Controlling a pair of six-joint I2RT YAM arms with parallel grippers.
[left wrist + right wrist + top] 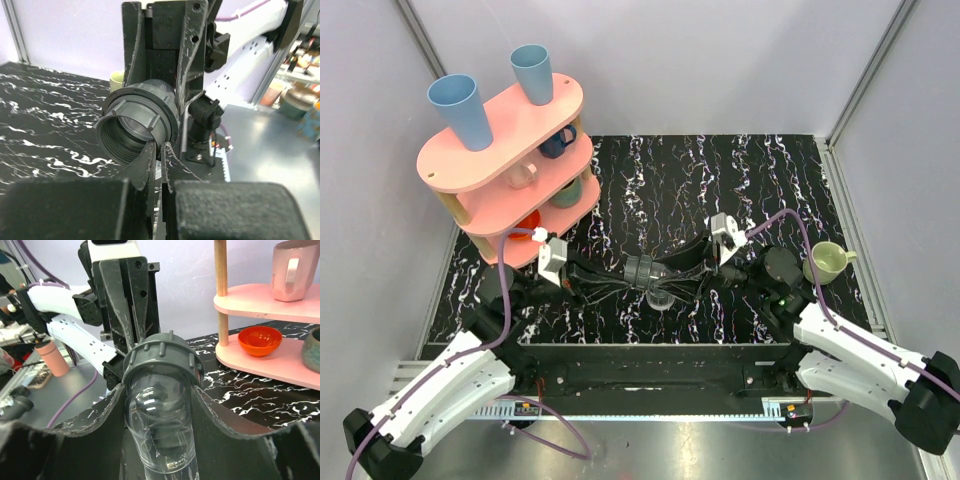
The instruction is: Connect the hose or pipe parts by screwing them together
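Note:
A ribbed grey threaded nut sits on the end of a clear pipe bend. My right gripper is shut on the clear pipe just behind the nut, holding it above the middle of the table. In the left wrist view the nut's open threaded mouth faces the camera. My left gripper is shut on the nut's lower rim, with one fingertip inside the mouth and one outside. From above, the nut hangs between the two grippers.
A pink three-tier shelf stands at the back left with two blue cups on top and an orange bowl on a lower tier. A pale green mug sits by the right arm.

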